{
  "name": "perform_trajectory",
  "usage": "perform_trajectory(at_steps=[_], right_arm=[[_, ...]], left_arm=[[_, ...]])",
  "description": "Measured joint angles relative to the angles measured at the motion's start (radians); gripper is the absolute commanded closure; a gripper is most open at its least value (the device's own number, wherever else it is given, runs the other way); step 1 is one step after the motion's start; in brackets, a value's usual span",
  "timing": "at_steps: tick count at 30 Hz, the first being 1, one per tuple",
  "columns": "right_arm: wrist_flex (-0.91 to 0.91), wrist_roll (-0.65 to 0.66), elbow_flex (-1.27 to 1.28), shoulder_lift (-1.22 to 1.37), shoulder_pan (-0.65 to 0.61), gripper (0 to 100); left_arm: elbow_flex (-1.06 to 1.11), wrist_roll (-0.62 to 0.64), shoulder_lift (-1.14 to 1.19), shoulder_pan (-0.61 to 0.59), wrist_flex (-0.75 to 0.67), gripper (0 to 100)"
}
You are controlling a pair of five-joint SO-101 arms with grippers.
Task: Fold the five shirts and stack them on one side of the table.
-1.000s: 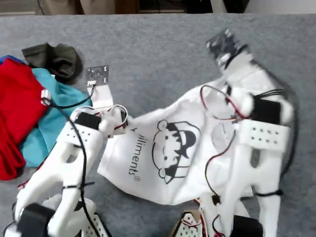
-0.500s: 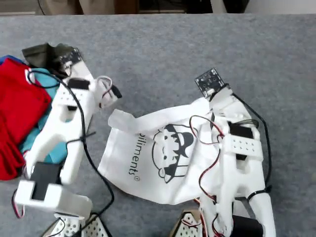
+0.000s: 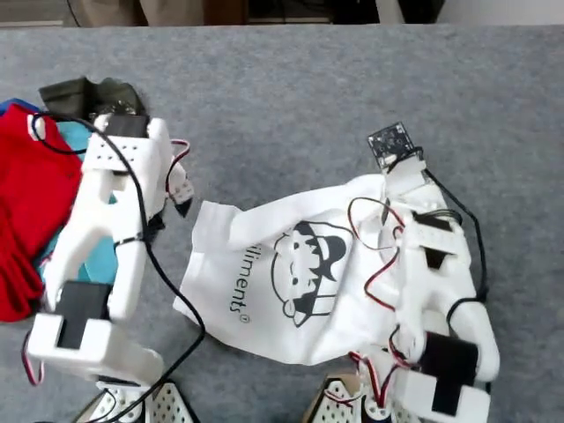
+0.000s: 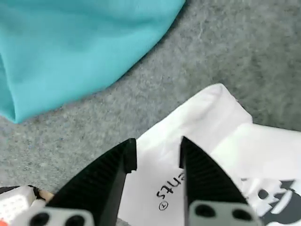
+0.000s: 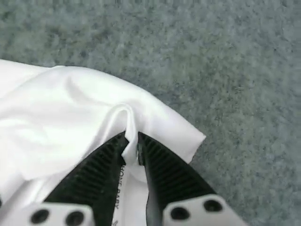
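A white shirt point(image 3: 291, 273) with a cartoon print lies crumpled in front of the two arms. My right gripper point(image 5: 132, 141) is shut on a pinched fold of the white shirt point(image 5: 70, 108) at its far right corner, under the right arm point(image 3: 432, 264). My left gripper point(image 4: 157, 146) stands open just above the white shirt's point(image 4: 221, 122) left sleeve edge, with nothing between its fingers. In the high view the left gripper point(image 3: 176, 201) hangs between the white shirt and the pile on the left.
At the table's left edge lie a red shirt point(image 3: 31, 203), a teal shirt point(image 3: 66, 251) point(image 4: 80, 42) under it, a dark olive shirt point(image 3: 75, 92) and a sliver of blue cloth point(image 3: 13, 106). Bare grey table point(image 3: 291, 97) stretches beyond the white shirt.
The left gripper let go of the white shirt's left corner and swung out toward the pile. The right arm lowered its held corner toward the table, laying the shirt's right side flatter.
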Motion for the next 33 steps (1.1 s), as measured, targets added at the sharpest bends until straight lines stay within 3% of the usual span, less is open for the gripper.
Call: perform_trajectory(at_steps=[5, 15, 20, 28, 33], right_arm=[[0.002, -0.006, -0.018, 0.018, -0.002, 99.8], [0.003, -0.006, -0.018, 0.020, -0.002, 99.8], [0.003, -0.006, -0.018, 0.020, -0.002, 99.8], [0.003, -0.006, -0.018, 0.020, -0.002, 99.8], [0.003, -0.006, -0.018, 0.020, -0.002, 99.8]], left_arm=[[0.123, -0.034, -0.175, 0.049, 0.000, 77], [0.614, -0.120, -0.336, 0.123, -0.361, 77], [0.649, -0.068, -0.339, 0.123, -0.411, 77], [0.753, 0.002, -0.339, 0.150, -0.615, 77], [0.758, 0.023, -0.339, 0.190, -0.646, 78]])
